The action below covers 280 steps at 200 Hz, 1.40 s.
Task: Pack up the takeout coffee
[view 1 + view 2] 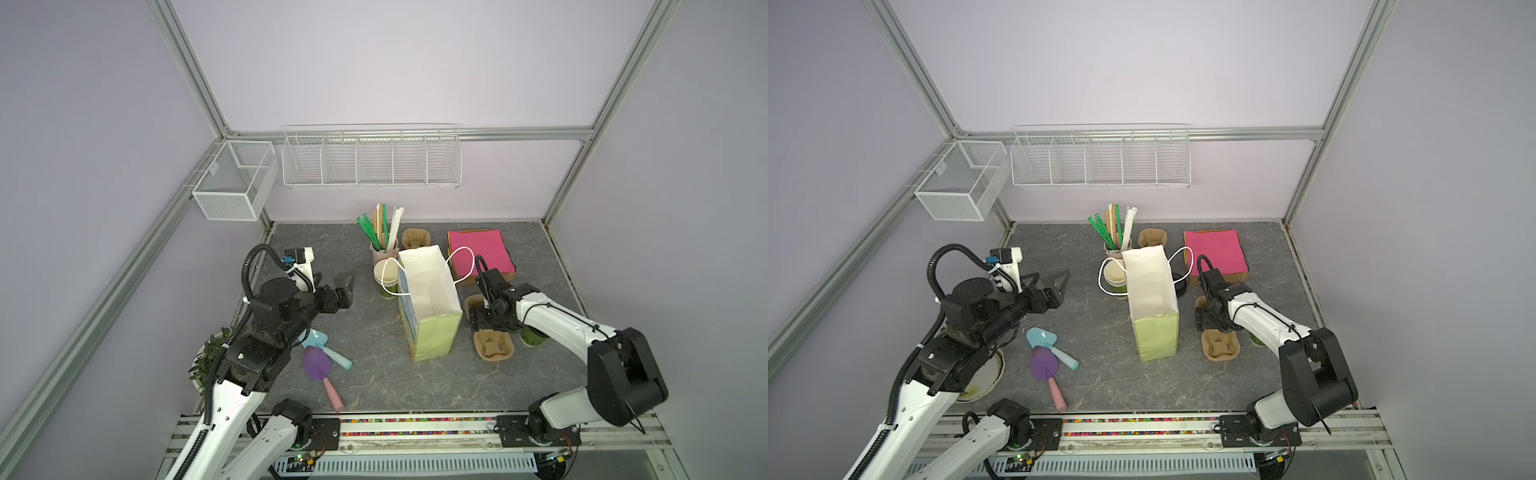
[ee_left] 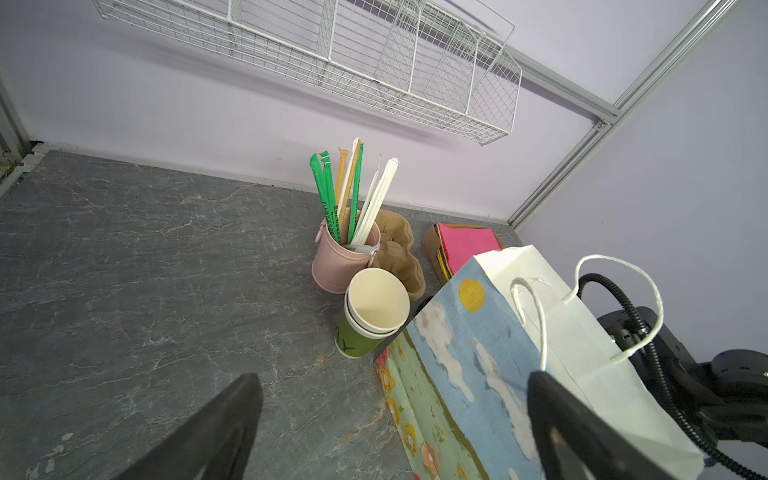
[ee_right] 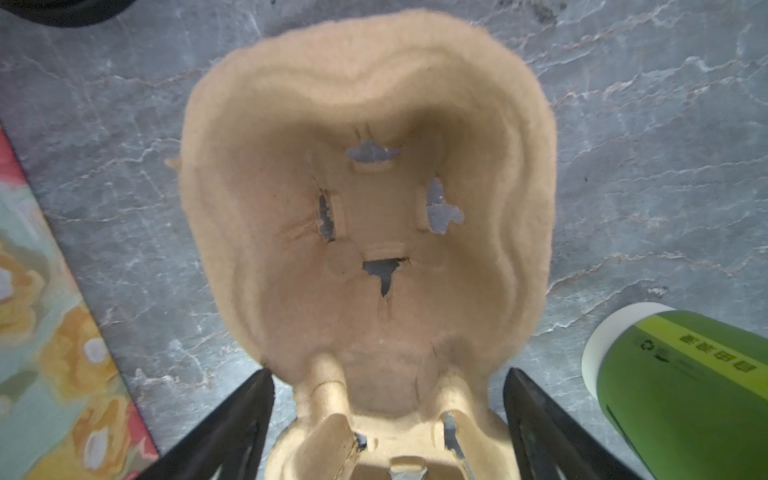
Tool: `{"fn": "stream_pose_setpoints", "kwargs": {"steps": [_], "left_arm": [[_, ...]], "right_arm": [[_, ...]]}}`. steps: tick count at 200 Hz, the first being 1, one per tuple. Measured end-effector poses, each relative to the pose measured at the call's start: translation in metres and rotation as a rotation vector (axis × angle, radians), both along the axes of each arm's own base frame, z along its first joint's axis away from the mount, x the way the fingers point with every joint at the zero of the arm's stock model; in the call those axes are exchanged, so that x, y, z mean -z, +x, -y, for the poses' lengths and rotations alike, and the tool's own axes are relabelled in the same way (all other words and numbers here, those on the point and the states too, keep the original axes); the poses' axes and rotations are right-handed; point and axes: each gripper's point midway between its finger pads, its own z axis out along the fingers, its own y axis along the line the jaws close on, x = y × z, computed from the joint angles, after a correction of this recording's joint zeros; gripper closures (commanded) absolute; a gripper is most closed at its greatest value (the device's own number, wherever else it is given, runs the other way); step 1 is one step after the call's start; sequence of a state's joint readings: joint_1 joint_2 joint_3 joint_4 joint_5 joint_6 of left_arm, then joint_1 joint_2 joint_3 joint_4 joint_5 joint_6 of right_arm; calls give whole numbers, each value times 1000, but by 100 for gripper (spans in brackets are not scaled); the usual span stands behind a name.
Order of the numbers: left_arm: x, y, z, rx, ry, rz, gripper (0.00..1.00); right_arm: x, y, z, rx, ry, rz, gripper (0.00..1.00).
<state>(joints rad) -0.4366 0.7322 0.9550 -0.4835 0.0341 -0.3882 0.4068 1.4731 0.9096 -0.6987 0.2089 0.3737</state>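
While right jaws straddle pulp tray (image 3: pixel 291 291), takeout coffee (image 3: pixel 685 382) just beside; ungripped

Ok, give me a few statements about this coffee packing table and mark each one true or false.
1. The paper bag stands upright with its mouth open. True.
2. The left gripper holds a cup. False: it is open and empty, above the table, left of the bag.
3. The straws stand in a pink bucket. True.
4. The right gripper is shut on the napkins. False: it is open, straddling a pulp cup carrier.
5. The purple shovel is inside the bag. False: it lies on the table next to the teal shovel.
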Motion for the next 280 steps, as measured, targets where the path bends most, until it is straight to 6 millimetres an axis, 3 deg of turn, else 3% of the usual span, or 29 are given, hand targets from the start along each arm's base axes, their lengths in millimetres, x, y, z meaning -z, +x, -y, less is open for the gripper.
{"fn": "stream_pose_setpoints", "kwargs": {"steps": [131, 172, 233, 280], "left_arm": [[0, 0, 0, 0, 1, 0, 1], [0, 0, 0, 0, 0, 1, 1], [0, 0, 0, 0, 1, 1, 1], [0, 0, 0, 1, 3, 2, 1]], "right_arm": [[0, -1, -9, -21, 31, 5, 11], [11, -13, -5, -26, 12, -31, 11], [-21, -11, -3, -21, 44, 71, 11], [-2, -13, 6, -3, -10, 6, 11]]}}
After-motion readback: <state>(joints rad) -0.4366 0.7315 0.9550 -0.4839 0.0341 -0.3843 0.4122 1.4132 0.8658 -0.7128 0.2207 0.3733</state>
